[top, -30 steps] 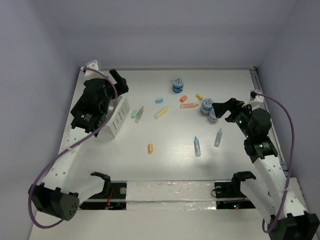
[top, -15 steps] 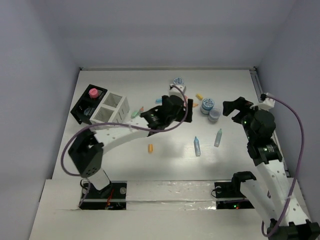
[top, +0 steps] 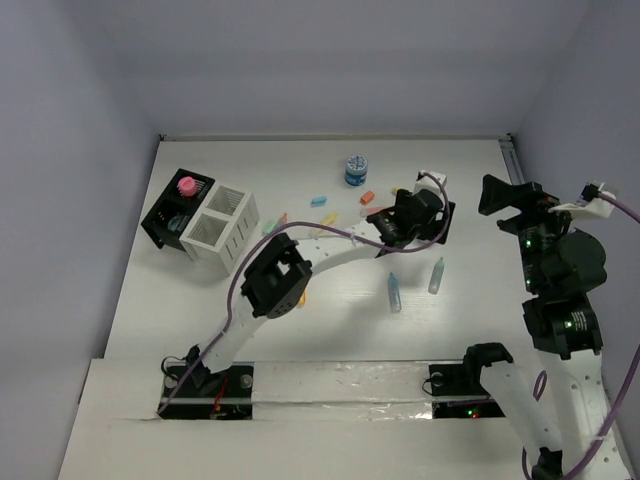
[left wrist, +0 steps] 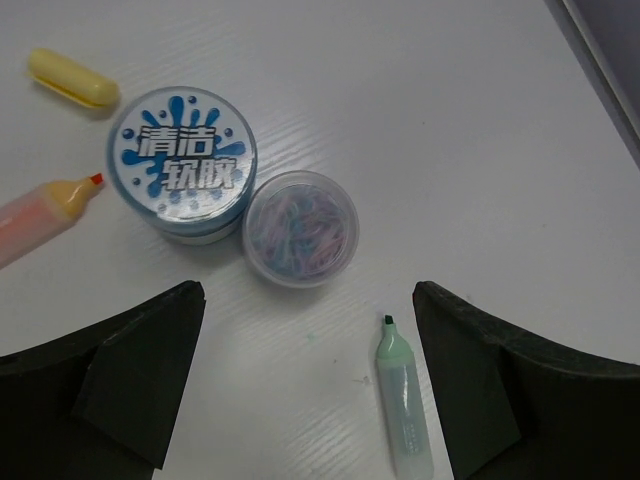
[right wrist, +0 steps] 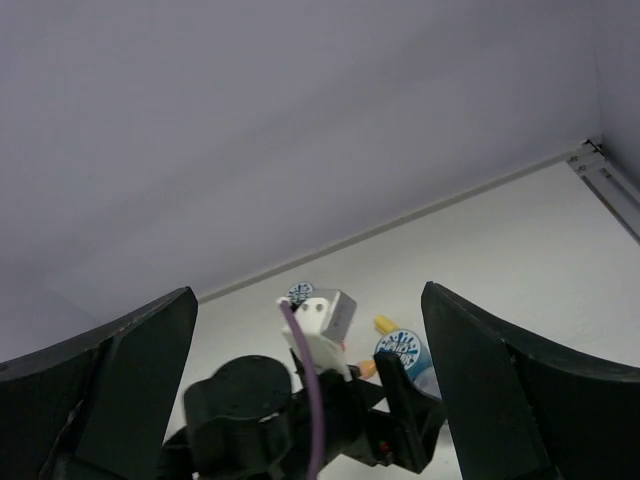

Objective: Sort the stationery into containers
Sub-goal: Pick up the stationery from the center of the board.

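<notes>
a white counter [top: 340, 330] sits between pale purple walls [top: 80, 120]. at its far left is a black ribbed tray [top: 165, 222] with a pink round thing [top: 186, 185] in it. a white box with little compartments [top: 222, 225] touches the tray's right side. the long left arm [top: 330, 255] reaches right across the middle, and from above it covers some of the pieces under it.

the left pincer [left wrist: 308, 310] is open wide and holds nothing. it hangs over two small tubs that touch each other: a round tub with a blue lid and white writing [left wrist: 182, 160] and a clear round tub full of coloured clips [left wrist: 300, 227]. near them lie a short yellow stick [left wrist: 73, 78] and an orange marker [left wrist: 40, 215]. a pale green marker [left wrist: 405, 400] lies close to the pincer's right finger.

further off on the counter are another blue-lidded tub [top: 355, 170], a small orange piece [top: 367, 197], a light blue stick [top: 320, 200] and a blue marker [top: 394, 292].

the right pincer [right wrist: 308, 300] is up in the air at the right, open wide and empty, facing the back wall.
</notes>
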Controlling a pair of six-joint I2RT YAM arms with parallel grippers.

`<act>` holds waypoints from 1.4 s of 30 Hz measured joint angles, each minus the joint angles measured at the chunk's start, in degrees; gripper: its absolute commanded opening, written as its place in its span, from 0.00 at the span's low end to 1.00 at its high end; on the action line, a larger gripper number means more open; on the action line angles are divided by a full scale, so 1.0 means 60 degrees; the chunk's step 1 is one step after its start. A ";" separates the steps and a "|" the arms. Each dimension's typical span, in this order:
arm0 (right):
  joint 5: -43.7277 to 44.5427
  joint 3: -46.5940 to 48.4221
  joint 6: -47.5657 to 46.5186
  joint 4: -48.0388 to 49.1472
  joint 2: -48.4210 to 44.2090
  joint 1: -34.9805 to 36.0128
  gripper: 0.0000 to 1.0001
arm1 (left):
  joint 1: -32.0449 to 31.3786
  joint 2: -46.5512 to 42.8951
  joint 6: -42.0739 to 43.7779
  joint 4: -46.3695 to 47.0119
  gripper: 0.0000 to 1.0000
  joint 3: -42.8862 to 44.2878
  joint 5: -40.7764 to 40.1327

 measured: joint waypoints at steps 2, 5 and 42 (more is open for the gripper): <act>-0.0087 0.0084 -0.0047 -0.0026 0.0000 0.0000 1.00 | -0.0018 0.0608 0.0018 -0.0240 0.83 0.0659 0.0087; -0.0222 0.0087 -0.0127 -0.0138 0.0007 0.0004 1.00 | -0.0029 0.1155 0.0055 -0.0557 0.83 0.1140 0.0153; -0.2557 -0.0780 0.0080 0.0237 0.0120 0.0000 0.99 | -0.0157 0.3388 0.0707 -0.0637 0.73 0.3683 -0.0634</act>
